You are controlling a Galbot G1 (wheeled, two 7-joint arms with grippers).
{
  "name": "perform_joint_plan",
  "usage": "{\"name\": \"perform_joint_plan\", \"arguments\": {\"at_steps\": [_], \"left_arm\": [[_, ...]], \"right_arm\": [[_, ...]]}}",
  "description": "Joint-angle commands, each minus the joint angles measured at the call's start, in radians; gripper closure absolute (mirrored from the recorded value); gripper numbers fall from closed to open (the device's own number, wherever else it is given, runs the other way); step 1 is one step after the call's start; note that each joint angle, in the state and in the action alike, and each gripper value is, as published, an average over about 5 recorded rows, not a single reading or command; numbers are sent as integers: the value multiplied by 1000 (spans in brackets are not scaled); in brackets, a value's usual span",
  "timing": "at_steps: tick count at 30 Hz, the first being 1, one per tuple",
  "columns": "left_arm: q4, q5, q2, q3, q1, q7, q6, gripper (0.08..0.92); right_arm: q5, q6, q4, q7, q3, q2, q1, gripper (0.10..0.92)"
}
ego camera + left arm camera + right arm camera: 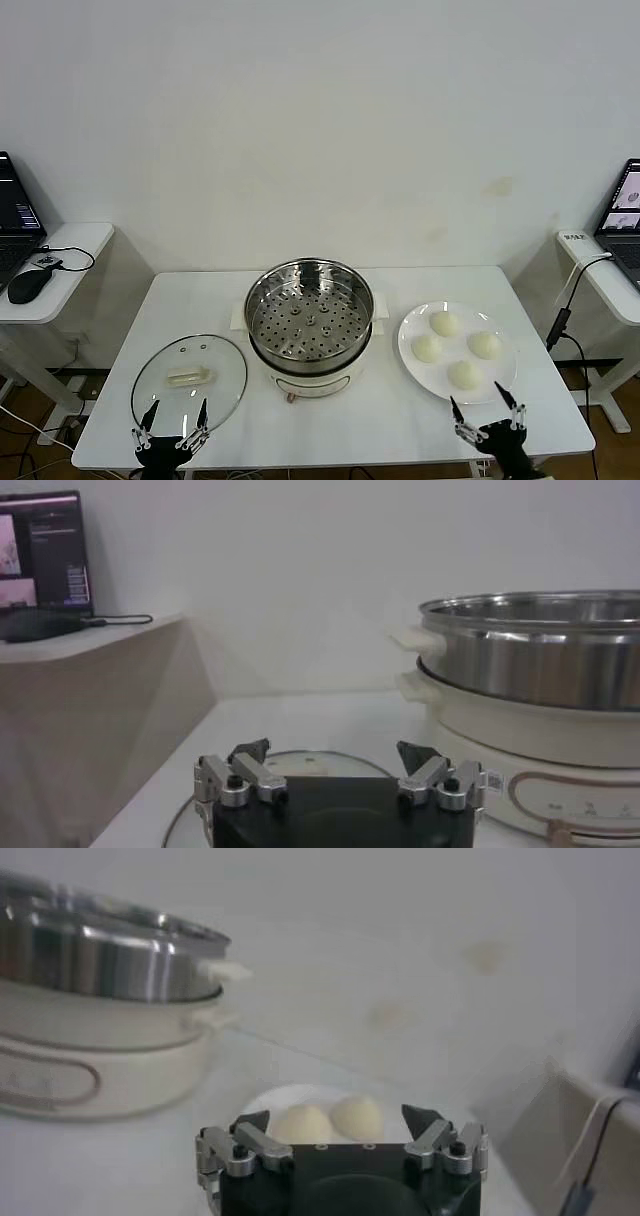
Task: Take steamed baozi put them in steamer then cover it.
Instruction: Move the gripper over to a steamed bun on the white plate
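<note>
Four buns (455, 347) are held on a plate (409, 352) beside the steamer (309, 311); both hands, left (171, 425) and right (489, 412), are spread apart at the counter (340, 420) edge.

White table (200, 300), steamer (310, 325) set at centre, cover (189, 378) laid flat at left, plate (410, 350) placed at right.

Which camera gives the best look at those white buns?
The head view: all four steamed baozi lie in plain sight on the white plate. The right wrist view shows only two, partly behind the open right gripper. The left wrist view shows none.
</note>
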Motion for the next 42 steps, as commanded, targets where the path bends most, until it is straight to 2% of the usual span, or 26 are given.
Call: {"name": "perform_joint_plan", "arguments": {"at_steps": [1, 5, 10, 15, 20, 25, 31, 42], "left_arm": [[-14, 45, 7, -6, -26, 22, 56, 177], [-25, 64, 11, -6, -20, 29, 56, 177], [-41, 66, 7, -8, -18, 23, 58, 177], [-45, 68, 4, -12, -25, 23, 58, 177], [-45, 69, 3, -15, -33, 26, 59, 177], [-41, 70, 2, -18, -39, 26, 59, 177], [-39, 69, 1, -28, -45, 26, 59, 177], [-25, 70, -1, -40, -65, 29, 62, 177]], "right_arm": [[-256, -108, -31, -144, 53, -198, 159, 202], [-297, -141, -67, -266, 35, -306, 256, 203], [-250, -167, -145, -385, -29, -492, 403, 202], [-216, -186, -272, -499, -212, -649, 630, 203], [-163, -219, -373, -627, -476, -712, 884, 203], [-150, -205, -491, -738, -793, -699, 1184, 203], [-165, -128, -674, -799, -1132, -603, 1484, 203], [-152, -71, -864, -892, -1325, -415, 1634, 203]]}}
